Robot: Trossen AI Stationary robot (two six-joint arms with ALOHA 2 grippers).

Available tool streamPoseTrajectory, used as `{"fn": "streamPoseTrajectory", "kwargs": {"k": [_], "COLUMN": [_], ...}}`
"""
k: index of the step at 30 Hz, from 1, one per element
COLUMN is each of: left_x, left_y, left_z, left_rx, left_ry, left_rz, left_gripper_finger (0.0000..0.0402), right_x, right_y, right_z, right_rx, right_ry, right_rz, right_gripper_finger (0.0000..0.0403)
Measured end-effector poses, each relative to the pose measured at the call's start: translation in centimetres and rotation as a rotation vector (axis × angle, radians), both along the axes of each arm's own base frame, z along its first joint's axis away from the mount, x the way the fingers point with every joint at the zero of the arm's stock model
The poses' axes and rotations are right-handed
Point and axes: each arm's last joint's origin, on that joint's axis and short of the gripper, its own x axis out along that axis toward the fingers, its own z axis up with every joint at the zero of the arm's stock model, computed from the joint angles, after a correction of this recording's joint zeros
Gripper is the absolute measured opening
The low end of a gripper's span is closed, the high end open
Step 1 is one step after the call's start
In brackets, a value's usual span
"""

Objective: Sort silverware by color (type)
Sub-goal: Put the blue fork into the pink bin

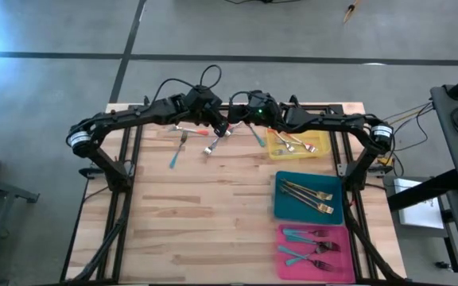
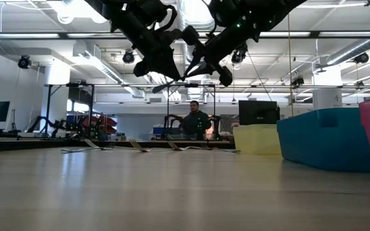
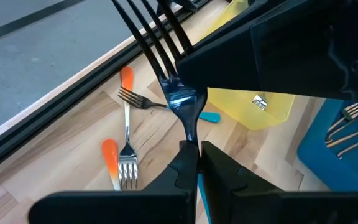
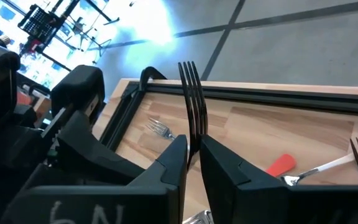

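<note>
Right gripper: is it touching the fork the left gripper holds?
Touching. In the right wrist view, the right gripper is pinched on the fork just below its tines. The left wrist view shows the left gripper clamping the same fork's handle.

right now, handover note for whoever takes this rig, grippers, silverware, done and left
Left gripper and right gripper are both shut on one fork, held in the air over the far table edge; it looks like a handoff.
Done: forks lie in the yellow tray, gold forks in the teal tray, teal-handled ones in the pink tray.
Left: loose pieces on the table, including orange-handled forks and a teal-handled one.
</note>
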Motion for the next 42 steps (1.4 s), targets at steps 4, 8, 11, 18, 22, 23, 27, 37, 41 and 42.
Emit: {"fn": "streamPoseTrajectory", "kwargs": {"k": [4, 8, 11, 18, 22, 23, 27, 37, 41, 42], "left_x": [0.0, 0.0, 0.0, 0.1, 0.3, 0.3, 0.4, 0.6, 0.6, 0.6], "left_y": [0.0, 0.0, -0.1, -0.4, -0.6, -0.7, -0.9, -1.3, -1.3, -1.3], "left_z": [0.1, 0.1, 0.1, 0.2, 0.2, 0.2, 0.2, 0.2, 0.2, 0.2], "left_rx": [0.001, 0.005, 0.007, 0.012, 0.018, 0.019, 0.019, 0.018, 0.017, 0.016], "left_ry": [-0.002, -0.001, -0.001, -0.006, -0.006, -0.008, -0.009, -0.009, -0.007, -0.005], "left_rz": [0.0, -0.004, -0.007, -0.017, -0.031, -0.033, -0.04, -0.052, -0.051, -0.052], "left_gripper_finger": [0.0, 0.0, 0.0, 0.0, 0.0, 0.0, 0.0, 0.0, 0.0, 0.0], "right_x": [0.0, 0.0, 0.0, -0.2, -0.2, -0.2, -0.3, -0.3, -0.3, -0.3], "right_y": [0.0, 0.0, 0.0, -0.1, -0.1, -0.1, -0.2, -0.2, -0.2, -0.2], "right_z": [0.0, 0.0, 0.0, -0.4, -0.5, -0.5, -0.5, -0.4, -0.4, -0.4], "right_rx": [0.0, -0.015, -0.019, 0.0, 0.01, 0.011, 0.007, 0.0, -0.019, -0.023], "right_ry": [0.0, 0.01, 0.013, 0.051, 0.057, 0.056, 0.059, 0.058, 0.067, 0.07], "right_rz": [0.002, 0.009, 0.013, 0.016, 0.03, 0.03, 0.031, 0.033, 0.057, 0.064], "right_gripper_finger": [0.0034, 0.0034, 0.0034, 0.0034, 0.0034, 0.0034, 0.0034, 0.0016, 0.001, 0.001]}}
